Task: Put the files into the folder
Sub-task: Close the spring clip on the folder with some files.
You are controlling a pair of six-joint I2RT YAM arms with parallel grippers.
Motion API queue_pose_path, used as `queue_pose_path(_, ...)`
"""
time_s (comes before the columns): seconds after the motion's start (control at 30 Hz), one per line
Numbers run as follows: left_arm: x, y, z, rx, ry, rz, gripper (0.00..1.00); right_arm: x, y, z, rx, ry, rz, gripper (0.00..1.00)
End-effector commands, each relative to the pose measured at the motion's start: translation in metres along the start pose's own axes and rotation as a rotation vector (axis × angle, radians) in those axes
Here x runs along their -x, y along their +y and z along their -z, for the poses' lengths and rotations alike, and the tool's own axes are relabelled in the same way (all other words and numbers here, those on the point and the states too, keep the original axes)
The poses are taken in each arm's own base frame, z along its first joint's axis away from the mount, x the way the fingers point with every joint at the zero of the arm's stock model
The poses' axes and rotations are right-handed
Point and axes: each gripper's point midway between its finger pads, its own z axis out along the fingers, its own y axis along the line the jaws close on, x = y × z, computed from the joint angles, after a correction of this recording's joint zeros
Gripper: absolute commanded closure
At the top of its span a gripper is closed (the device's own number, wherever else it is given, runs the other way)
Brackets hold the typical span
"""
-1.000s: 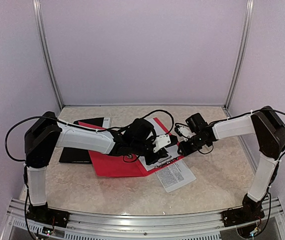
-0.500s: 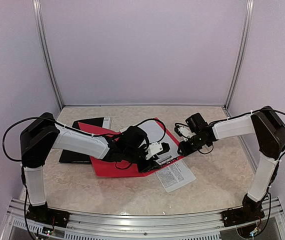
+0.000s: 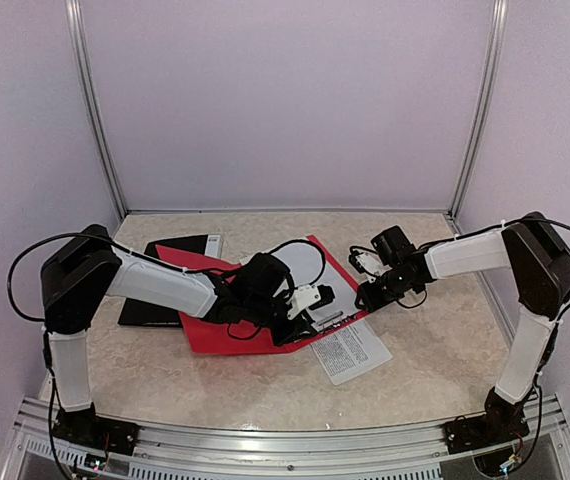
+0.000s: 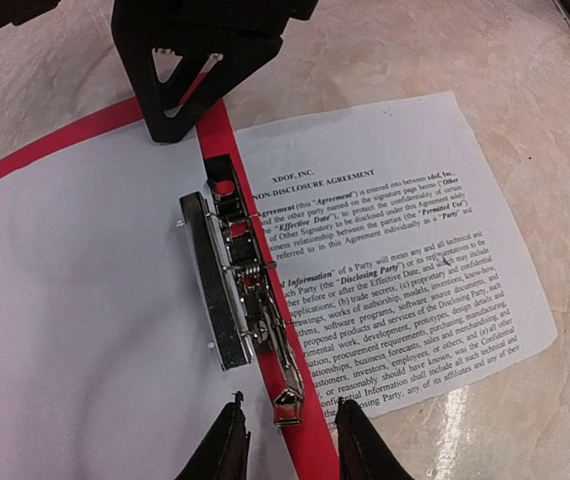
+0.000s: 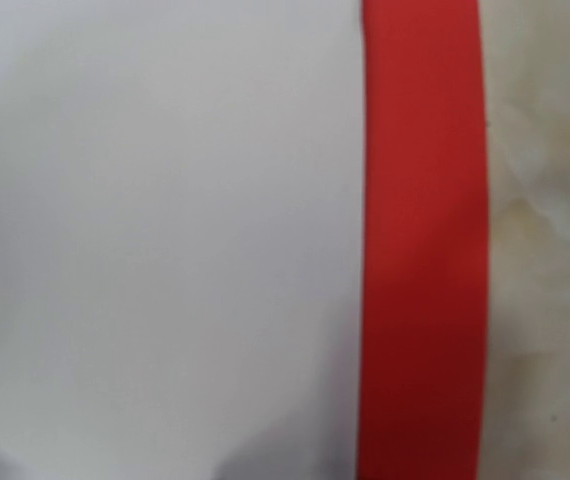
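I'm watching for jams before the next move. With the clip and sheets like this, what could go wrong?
1. The printed sheet sticks out well past the folder edge; closing the clip now would likely clamp it crooked or miss it.
2. The left gripper straddles the clip's lever tip; a slip could shove the folder, which only the right gripper seems to pin.

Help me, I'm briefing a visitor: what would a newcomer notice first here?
The bright red folder lies open in the middle of the table, a blank white sheet on it and a metal clip at its edge. A printed sheet sticks out from under that edge onto the table. The left tool sits open astride the clip's lever.
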Motion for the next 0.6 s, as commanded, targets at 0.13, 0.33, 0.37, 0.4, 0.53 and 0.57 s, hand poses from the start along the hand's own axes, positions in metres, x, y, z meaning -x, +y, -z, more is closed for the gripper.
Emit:
queue_pose_path(0.13, -0.006, 0.004, -0.011, -0.011, 0.013, 0.018, 0.71, -0.014, -0.006, -0.004, -0.006, 0.045, -0.012, 0.71)
queue_pose_path(0.33, -0.012, 0.004, -0.018, -0.023, 0.034, 0.023, 0.76, -0.015, -0.005, -0.003, -0.007, 0.046, -0.010, 0.71)
queue_pose_path(0.37, -0.012, 0.003, -0.019, -0.026, 0.036, 0.023, 0.76, -0.014, -0.005, -0.003, -0.007, 0.045, -0.009, 0.70)
queue_pose_path(0.4, -0.012, 0.003, -0.019, -0.028, 0.035, 0.025, 0.77, -0.015, -0.005, -0.004, -0.007, 0.046, -0.008, 0.71)
queue_pose_path(0.53, -0.012, 0.002, -0.019, -0.034, 0.036, 0.031, 0.78, -0.014, -0.005, -0.004, -0.005, 0.045, -0.010, 0.71)
queue_pose_path(0.57, -0.012, 0.002, -0.019, -0.035, 0.037, 0.032, 0.78, -0.014, -0.005, -0.004, -0.005, 0.046, -0.010, 0.71)
